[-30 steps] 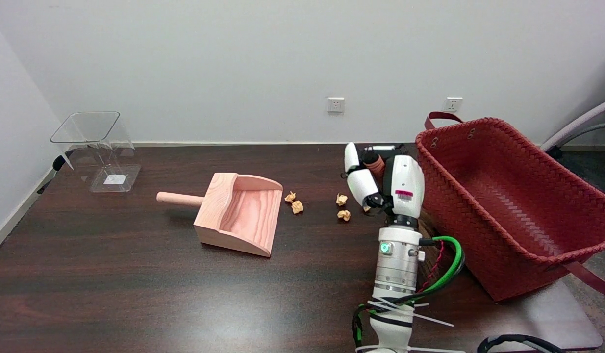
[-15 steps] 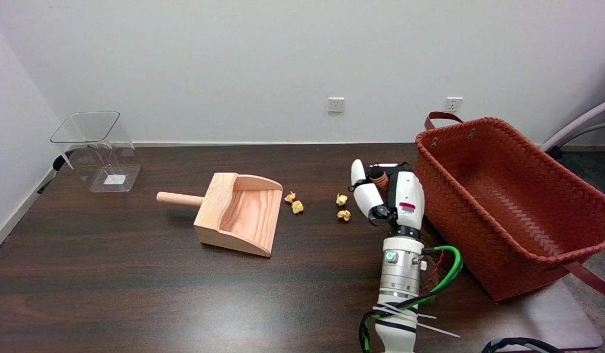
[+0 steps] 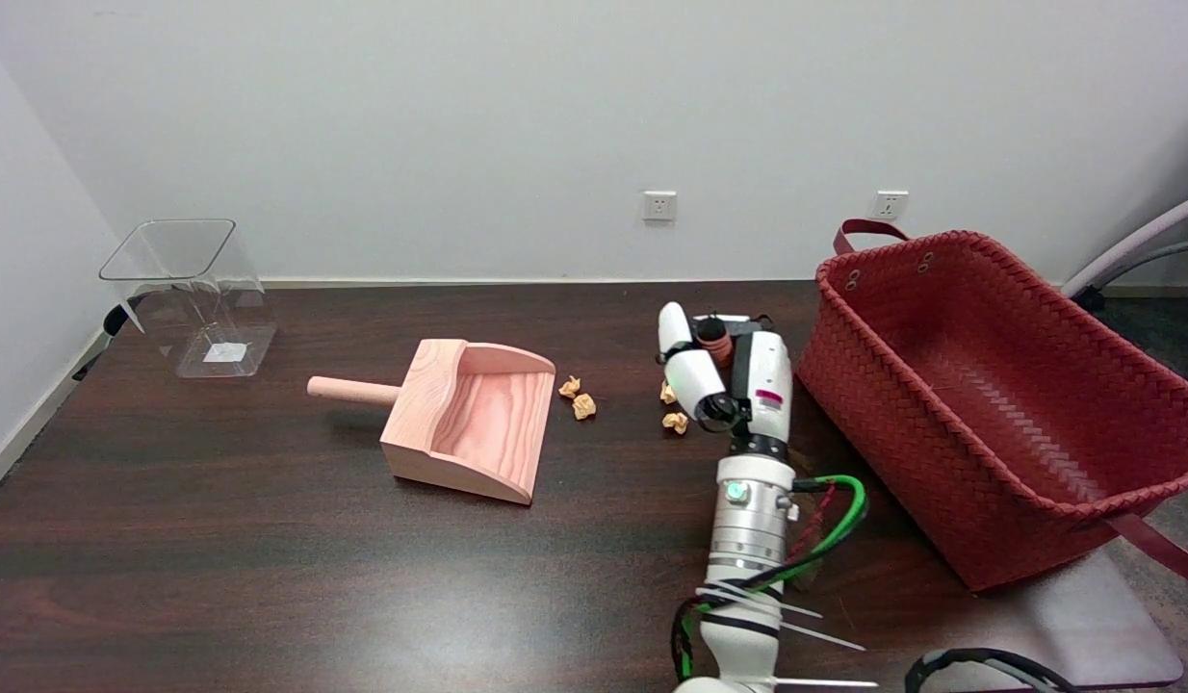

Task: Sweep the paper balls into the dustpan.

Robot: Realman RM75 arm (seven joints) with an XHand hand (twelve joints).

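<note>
**Sweep risk: balls scattered past the dustpan mouth**

Dark wooden table against a white wall was noted. The right hand stood beside the two nearer paper balls; its fingers were curled around a brown brush handle, bristles hidden. Two further balls lay at the open mouth of the wooden dustpan. A fast or skewed stroke was judged likely to flick balls aside, or to push the unheld dustpan away. The red woven basket crowded the arm's right side; a clear container stood well apart, far left.
</note>
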